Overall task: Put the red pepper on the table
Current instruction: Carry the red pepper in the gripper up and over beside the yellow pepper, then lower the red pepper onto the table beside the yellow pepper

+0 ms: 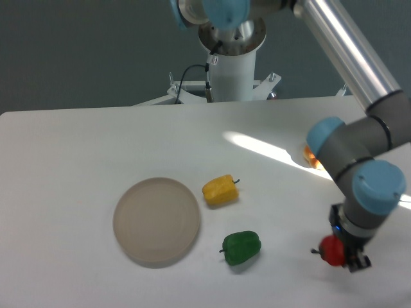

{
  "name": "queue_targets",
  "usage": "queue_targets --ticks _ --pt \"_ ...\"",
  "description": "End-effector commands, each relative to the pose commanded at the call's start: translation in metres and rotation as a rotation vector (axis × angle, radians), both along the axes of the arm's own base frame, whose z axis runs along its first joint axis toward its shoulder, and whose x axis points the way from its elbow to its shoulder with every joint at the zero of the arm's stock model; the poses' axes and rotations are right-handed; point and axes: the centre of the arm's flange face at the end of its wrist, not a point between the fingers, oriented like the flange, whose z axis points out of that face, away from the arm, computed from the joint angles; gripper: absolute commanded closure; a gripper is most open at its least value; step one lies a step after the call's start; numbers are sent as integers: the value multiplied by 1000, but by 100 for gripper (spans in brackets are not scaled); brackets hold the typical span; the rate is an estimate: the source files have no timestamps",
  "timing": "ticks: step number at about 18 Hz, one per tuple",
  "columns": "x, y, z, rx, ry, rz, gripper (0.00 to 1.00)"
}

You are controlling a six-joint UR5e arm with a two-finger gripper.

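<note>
The red pepper is small, glossy and bright red, held in my gripper at the lower right of the view. The gripper is shut on it, with dark fingers on either side and the pepper's stem pointing left. It hangs well above the white table, not touching the surface. The grey and blue wrist joints rise above the gripper toward the upper right.
A green pepper lies left of the gripper, a yellow pepper above that, and a round beige plate further left. An orange object sits partly hidden behind the arm's elbow at right. The robot base stands at the back.
</note>
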Motion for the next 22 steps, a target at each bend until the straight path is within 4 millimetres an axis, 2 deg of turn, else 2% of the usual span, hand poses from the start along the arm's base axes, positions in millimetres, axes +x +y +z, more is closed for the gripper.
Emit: queue_targets --ticks 3,6,8,16,22 --pt "30 -21 7 -16 -23 -3 36" --pt "58 -37 0 -19 -30 -5 36" --pt "88 -42 -6 -15 -25 -25 36" --pt "172 -70 -28 -47 -88 -45 36" --pt "197 -91 -60 -62 -112 -89 36"
